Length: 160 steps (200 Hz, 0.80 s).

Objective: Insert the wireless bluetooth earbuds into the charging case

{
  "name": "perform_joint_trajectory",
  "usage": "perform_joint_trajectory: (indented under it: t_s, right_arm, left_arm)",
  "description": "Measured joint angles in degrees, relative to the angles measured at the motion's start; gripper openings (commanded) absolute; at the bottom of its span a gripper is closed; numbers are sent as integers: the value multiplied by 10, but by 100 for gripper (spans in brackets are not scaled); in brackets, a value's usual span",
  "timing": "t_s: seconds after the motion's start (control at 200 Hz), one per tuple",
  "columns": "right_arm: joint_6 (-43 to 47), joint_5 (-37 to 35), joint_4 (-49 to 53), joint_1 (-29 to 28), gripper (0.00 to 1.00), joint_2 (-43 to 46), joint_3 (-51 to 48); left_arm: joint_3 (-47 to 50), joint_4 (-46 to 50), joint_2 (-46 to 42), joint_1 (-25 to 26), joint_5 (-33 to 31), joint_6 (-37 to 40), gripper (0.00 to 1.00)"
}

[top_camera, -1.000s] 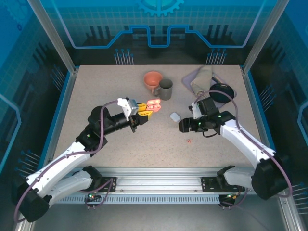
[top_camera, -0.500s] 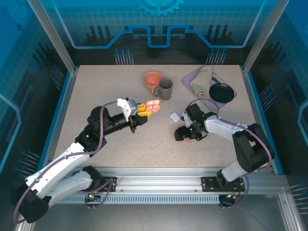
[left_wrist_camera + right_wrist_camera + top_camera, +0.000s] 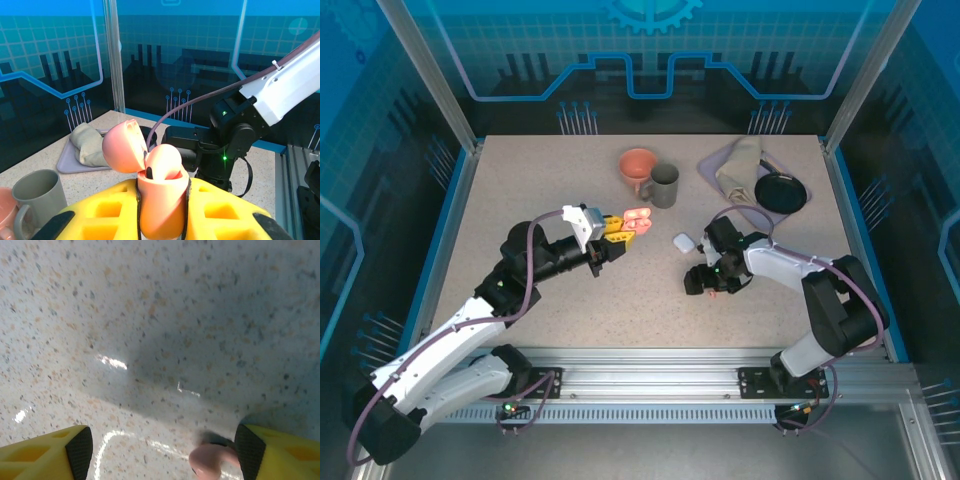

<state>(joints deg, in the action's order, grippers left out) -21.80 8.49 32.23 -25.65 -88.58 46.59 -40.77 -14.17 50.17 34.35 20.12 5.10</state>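
Top view: the left gripper (image 3: 622, 232) is clamping the open salmon-pink charging case (image 3: 638, 215) at nine o'clock from a white case (image 3: 683, 242). The right gripper (image 3: 704, 285) is sitting low at the white case's five o'clock.

Left wrist: yellow fingers (image 3: 100, 220) are squeezing the pink case, its lid tilting toward ten o'clock.

Right wrist: the fingers (image 3: 45, 450) are standing apart, with a pink earbud (image 3: 210, 462) lying on the table just beside the five-o'clock pad.

Bright even overhead light; glare streaks, soft shadow on table (image 3: 150, 315); close objects slightly blurred.

Grey mug (image 3: 665, 185) beside salmon cup (image 3: 637, 164) — cloth (image 3: 740, 165) on tray (image 3: 709, 168), black dish (image 3: 782, 192).
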Motion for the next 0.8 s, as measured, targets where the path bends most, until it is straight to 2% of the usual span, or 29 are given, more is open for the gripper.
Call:
perform_joint_trajectory:
  t_s: [0.715,0.8]
  right_arm:
    - [-37,15,49,-22,70,69,-41]
    - [-33,5,58,-21,64,91,-40]
  left_arm:
    - [0,3,8,0,0,10,0]
    - [0,3,8,0,0,10,0]
